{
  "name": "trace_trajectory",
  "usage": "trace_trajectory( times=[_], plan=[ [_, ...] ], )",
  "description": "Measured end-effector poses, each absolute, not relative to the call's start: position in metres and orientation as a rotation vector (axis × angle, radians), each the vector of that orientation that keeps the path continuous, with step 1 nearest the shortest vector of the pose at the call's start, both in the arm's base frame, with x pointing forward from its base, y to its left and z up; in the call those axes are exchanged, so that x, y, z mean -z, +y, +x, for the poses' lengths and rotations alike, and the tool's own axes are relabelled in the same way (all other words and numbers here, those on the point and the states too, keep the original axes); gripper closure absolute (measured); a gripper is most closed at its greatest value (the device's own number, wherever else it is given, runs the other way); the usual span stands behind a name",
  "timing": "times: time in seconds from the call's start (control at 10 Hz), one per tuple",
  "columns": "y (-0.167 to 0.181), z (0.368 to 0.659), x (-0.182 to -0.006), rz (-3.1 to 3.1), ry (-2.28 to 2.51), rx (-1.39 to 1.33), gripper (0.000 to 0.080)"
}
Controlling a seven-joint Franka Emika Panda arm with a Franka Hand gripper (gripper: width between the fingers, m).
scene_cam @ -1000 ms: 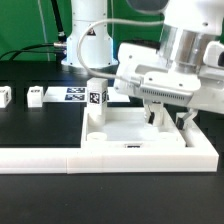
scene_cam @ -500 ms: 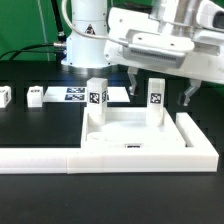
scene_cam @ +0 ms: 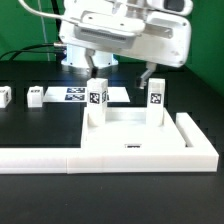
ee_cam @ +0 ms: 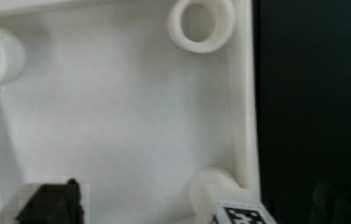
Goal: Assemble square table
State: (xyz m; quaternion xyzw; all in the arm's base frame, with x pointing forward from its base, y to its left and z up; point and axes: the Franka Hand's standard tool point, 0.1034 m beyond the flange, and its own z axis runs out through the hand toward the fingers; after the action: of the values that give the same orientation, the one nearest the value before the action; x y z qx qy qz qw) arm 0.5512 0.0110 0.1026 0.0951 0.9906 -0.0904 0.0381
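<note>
The end effector [scene_cam: 119, 74] hangs above the tabletop [scene_cam: 135, 130], its fingers [scene_cam: 147, 76] spread wide with nothing between them. The tabletop lies flat on the black counter [scene_cam: 40, 125], tucked into the corner of the L-shaped barrier [scene_cam: 60, 157] by the counter edge nearest the exterior camera. Two tagged legs stand upright in its far corners: the first leg [scene_cam: 97, 100] on the exterior view's left and the second leg [scene_cam: 156, 98] on its right. A loose leg [scene_cam: 36, 95] and another loose leg [scene_cam: 4, 95] lie farther back, beside the marker board [scene_cam: 72, 94]. The wrist view shows an empty round hole [ee_cam: 204, 22] at a tabletop corner.
</note>
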Motion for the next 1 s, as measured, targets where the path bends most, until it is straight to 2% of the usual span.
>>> trace_trajectory(
  times=[0.5,0.8,1.0],
  plan=[
    [0.011,0.553,-0.101,0.422,3.017,0.264,0.015],
    [-0.017,0.555,-0.103,0.897,2.843,0.186,0.015],
    [-0.019,0.558,-0.107,1.061,2.774,0.176,0.015]
  ],
)
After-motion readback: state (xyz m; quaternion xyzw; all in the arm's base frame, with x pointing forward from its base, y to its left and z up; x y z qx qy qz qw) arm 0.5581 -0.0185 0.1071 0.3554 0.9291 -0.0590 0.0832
